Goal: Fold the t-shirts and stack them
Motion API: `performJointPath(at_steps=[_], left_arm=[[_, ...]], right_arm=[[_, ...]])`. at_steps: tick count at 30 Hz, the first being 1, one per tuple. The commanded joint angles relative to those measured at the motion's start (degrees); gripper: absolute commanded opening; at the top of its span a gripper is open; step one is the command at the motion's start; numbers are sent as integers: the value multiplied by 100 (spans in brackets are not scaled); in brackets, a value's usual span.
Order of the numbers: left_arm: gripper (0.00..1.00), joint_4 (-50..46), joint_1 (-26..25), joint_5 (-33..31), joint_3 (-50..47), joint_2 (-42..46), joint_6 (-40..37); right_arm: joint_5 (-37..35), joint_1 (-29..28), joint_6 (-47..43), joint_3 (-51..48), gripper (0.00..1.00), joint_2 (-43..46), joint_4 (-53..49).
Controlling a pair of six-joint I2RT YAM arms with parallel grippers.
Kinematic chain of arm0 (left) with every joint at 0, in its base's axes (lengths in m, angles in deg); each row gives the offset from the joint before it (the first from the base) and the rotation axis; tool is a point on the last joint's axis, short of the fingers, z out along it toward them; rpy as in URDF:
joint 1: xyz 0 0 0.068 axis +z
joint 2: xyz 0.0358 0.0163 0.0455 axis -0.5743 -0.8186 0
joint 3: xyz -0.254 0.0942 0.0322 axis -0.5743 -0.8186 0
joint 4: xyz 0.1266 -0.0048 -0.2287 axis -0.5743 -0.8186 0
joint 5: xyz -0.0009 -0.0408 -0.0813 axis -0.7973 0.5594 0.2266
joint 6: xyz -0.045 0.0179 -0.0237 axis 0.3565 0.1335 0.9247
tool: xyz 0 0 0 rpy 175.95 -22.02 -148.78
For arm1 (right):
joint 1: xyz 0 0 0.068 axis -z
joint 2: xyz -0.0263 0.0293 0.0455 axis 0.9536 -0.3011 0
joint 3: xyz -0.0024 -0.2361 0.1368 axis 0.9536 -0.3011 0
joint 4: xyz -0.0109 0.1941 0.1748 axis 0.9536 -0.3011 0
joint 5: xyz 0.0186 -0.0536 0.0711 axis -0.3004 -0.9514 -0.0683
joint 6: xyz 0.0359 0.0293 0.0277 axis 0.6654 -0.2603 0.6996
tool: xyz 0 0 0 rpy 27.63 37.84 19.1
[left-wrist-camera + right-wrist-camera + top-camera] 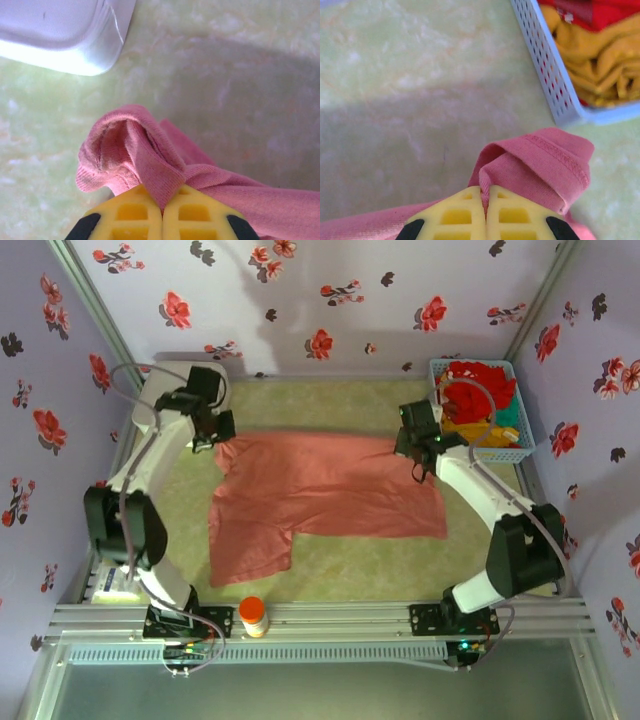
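From above, the salmon-pink t-shirt (325,495) is spread out with its far edge held up off the table (400,570), its long axis running across from one arm to the other. The left gripper (222,437) holds the shirt's far left corner and the right gripper (418,468) its far right corner, so the far edge spans the gap between them. The rest of the cloth lies on the near side of both grippers, toward the arm bases. Each arm has its own corner, and neither is nearer the shirt than the other. Both reach forward with elbows bowed outward and wrists pitched down at the table. The next move is probably a fold that carries this far edge back over the body, which would need the two grippers to travel together.

At the left wrist, the yellow fingers (135,215) are pressed together with a bunched pinch of pink fabric caught in the seam. The cloth trails off to the gripper's right. The white box (65,35) lies ahead and to the left, apart from the cloth.

At the right wrist, the fingers (457,215) are likewise closed tight on a stitched hem that folds over just ahead of the tips. The light-blue basket (555,75) stands ahead to the right, holding an orange-yellow t-shirt (600,60) and a red t-shirt (600,10).
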Motion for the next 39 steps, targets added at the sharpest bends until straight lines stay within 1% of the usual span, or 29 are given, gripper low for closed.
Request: performJointPath(at_steps=[1,5,8,9,10,11,12,13,15,16,17,18,21,24,26,29,32,34,39], left_arm=[[0,413,-193,-517,-984,577,301],[0,660,-513,-801,-2269,1577,718],[0,727,-662,-857,-3184,2208,1140],[0,729,-701,-846,-3426,2342,1235],[2,716,-731,-842,-3632,2445,1308],[13,662,-745,-827,-3782,2499,1350],[24,601,-746,-825,-3843,2493,1374],[29,520,-747,-803,-3850,2466,1380],[36,434,-751,-682,-3749,2342,1338],[38,405,-738,-589,-3643,2258,1264],[40,320,-720,-532,-3489,2167,1188],[41,247,-720,-529,-3329,2088,1125],[43,281,-645,-516,-2968,1832,857],[43,416,-367,-211,-2611,1435,602],[42,456,-210,-10,-2366,1176,485],[42,491,-87,2,-2109,879,305],[42,534,37,116,-2022,675,216],[42,553,72,137,-2028,596,170],[43,592,99,169,-2173,531,176]], right_arm=[[-709,-433,510,-655,0,393,-216],[-1054,-999,1176,-1487,0,879,-595],[-828,-1169,1702,-2184,1,1181,-694],[-726,-1189,1798,-2363,5,1248,-661],[-671,-1190,1882,-2523,14,1306,-646],[-665,-1190,1932,-2630,26,1357,-634],[-677,-1190,1913,-2677,33,1401,-614],[-677,-1181,1833,-2678,39,1438,-562],[-660,-1151,1636,-2539,54,1475,-521],[-656,-1094,1534,-2418,59,1486,-541],[-634,-1030,1414,-2303,61,1487,-554],[-630,-966,1319,-2212,65,1494,-569],[-444,-606,1072,-2015,67,1479,-525],[174,36,933,-1916,67,1402,-423],[463,322,770,-1845,66,1324,-365],[477,548,587,-1687,65,1125,-471],[811,773,530,-1640,63,832,-404],[1023,883,519,-1642,62,652,-226],[1071,1046,526,-1532,58,113,70]])
